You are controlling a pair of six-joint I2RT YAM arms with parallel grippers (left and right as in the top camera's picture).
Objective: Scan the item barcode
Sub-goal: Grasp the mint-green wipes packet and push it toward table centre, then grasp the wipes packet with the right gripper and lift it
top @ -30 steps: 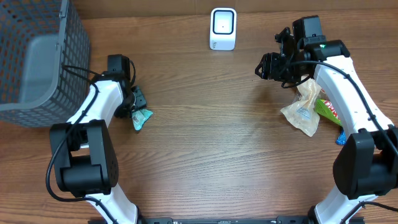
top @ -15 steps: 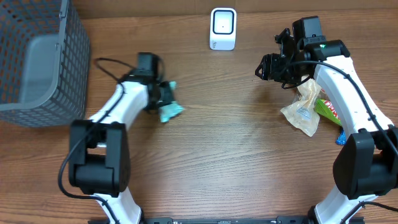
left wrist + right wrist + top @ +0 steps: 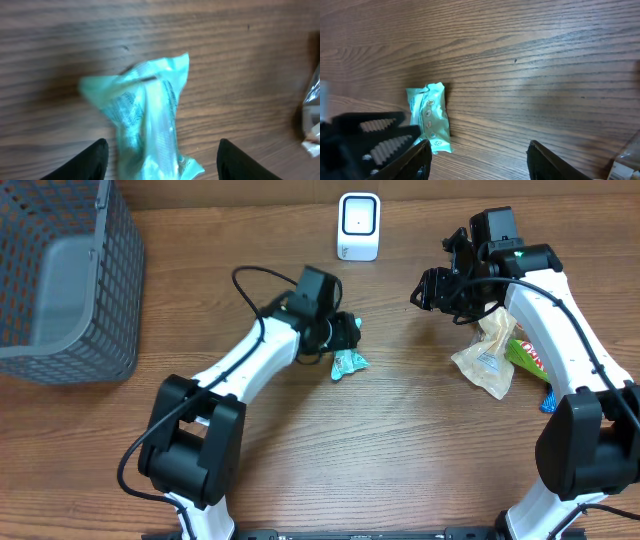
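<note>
The left gripper [image 3: 343,338] has swung over from beside the basket [image 3: 60,290] and now sits near the middle of the table [image 3: 400,440], just below the scanner [image 3: 359,226]. The teal packet [image 3: 349,363] has travelled with it. The jaws, clamped on the packet half a second ago, now stand apart. The packet seems to lie loose between the fingertips [image 3: 97,160], though the wrist view is blurred.

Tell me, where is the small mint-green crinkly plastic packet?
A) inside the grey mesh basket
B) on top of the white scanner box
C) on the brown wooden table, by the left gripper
C: the small mint-green crinkly plastic packet lies on the brown wooden table right by the left gripper, away from the grey mesh basket and the white scanner box.
</note>
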